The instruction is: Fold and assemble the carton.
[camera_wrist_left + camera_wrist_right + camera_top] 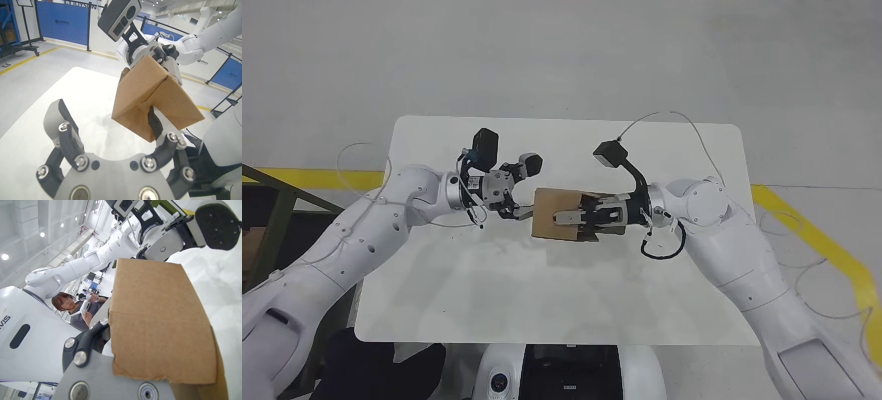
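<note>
Carton: half-formed, held above desk, clamped in our right pincer. Left pincer: spread wide, empty, one pad touching the flap edge ahead; we should push slowly, squarely

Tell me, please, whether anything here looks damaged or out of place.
Yes. The carton, gripped by the right gripper, has a ragged, torn-looking edge close to that wrist's camera, and in the left wrist view its flaps meet unevenly, leaving a gap at the seam.
</note>
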You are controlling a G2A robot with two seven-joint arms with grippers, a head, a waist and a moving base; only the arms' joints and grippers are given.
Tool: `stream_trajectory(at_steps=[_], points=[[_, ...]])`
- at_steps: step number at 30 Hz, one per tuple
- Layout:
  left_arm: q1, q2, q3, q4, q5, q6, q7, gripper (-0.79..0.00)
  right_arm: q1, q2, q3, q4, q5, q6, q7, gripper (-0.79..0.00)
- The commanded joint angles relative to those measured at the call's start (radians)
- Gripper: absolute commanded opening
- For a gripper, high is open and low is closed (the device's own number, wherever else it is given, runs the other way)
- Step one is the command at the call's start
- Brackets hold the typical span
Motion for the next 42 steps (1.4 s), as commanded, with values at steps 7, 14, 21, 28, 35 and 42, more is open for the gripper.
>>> stream_trajectory(at_steps=[7, 14, 21, 28, 35, 42], points=[[-0.004, -0.003, 0.008, -0.007, 0.008, 0.0, -0.002, 0.0, 0.002, -0.002, -0.004, 0.0, -0.002, 0.003, 0.0, -0.785], [-0.007, -0.005, 0.012, -0.009, 0.01, 0.0, 0.006, 0.0, 0.004, -0.004, -0.006, 0.002, -0.002, 0.003, 0.0, -0.785], [-0.012, -0.003, 0.041, -0.005, -0.017, 0.0, 0.021, 0.0, 0.008, -0.005, -0.002, 0.029, 0.051, -0.006, 0.041, -0.785], [-0.043, 0.013, 0.106, -0.001, -0.034, 0.0, 0.062, 0.0, 0.029, -0.003, -0.021, 0.037, 0.098, 0.02, 0.068, -0.785], [-0.086, 0.026, 0.181, 0.005, -0.031, 0.0, 0.12, 0.0, 0.047, 0.005, -0.045, 0.031, 0.13, 0.034, 0.082, -0.785], [-0.137, 0.036, 0.275, 0.003, -0.026, 0.0, 0.201, 0.0, 0.066, 0.017, -0.076, 0.03, 0.159, 0.042, 0.09, -0.785]])
